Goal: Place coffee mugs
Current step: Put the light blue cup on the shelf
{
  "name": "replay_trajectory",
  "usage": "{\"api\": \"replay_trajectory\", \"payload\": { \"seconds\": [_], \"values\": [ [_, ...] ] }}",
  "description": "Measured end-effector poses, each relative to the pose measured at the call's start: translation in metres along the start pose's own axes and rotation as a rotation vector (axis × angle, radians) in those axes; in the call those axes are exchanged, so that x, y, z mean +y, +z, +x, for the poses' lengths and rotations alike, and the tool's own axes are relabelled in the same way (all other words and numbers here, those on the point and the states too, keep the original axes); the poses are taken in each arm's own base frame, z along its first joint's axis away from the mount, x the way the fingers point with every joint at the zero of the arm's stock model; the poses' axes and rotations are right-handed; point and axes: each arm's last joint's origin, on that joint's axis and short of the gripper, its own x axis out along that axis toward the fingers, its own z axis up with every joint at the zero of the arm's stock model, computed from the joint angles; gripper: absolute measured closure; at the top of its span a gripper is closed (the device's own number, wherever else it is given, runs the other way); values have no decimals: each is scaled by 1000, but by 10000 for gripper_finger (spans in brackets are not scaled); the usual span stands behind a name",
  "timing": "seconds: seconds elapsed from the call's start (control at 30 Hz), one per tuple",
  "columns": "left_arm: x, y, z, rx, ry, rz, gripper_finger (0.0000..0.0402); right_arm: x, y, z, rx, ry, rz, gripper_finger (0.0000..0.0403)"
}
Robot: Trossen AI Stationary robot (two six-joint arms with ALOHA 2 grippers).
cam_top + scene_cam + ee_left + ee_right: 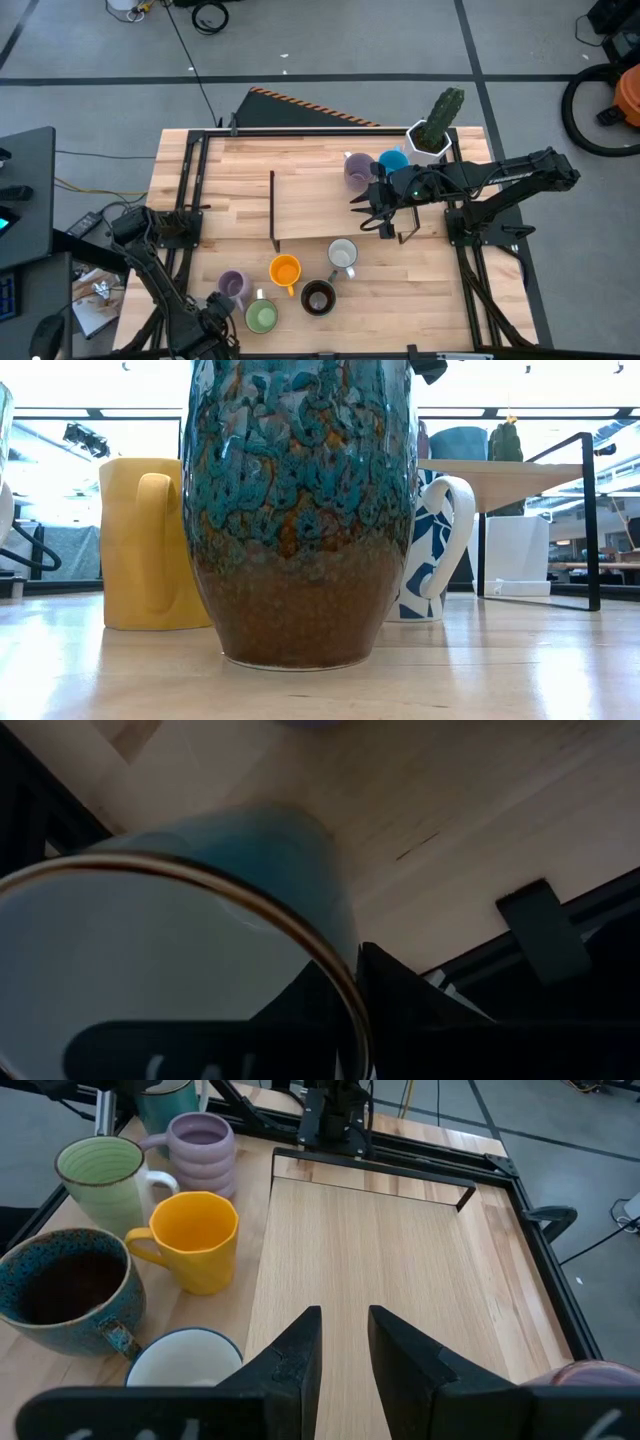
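Left gripper, at the table's 7 o'clock, pinches the rim of a pale blue-grey ceramic mug. Right gripper, fingers slightly parted, holds nothing above the raised wooden shelf.
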Motion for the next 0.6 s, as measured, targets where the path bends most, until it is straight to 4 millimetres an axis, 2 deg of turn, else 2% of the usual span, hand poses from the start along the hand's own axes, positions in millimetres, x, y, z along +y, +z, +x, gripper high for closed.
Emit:
{"api": "replay_trajectory", "payload": {
  "seconds": [0.13, 0.33, 0.6],
  "values": [
    [1, 1, -4, 21, -8, 20, 366, 0, 0, 0, 0, 0, 0, 312],
    [15, 10, -29, 37, -53, 11, 366, 0, 0, 0, 0, 0, 0, 312],
    [49, 24, -57, 16, 21, 19, 366, 0, 1, 0, -8, -1, 0, 312]
  ]
}}
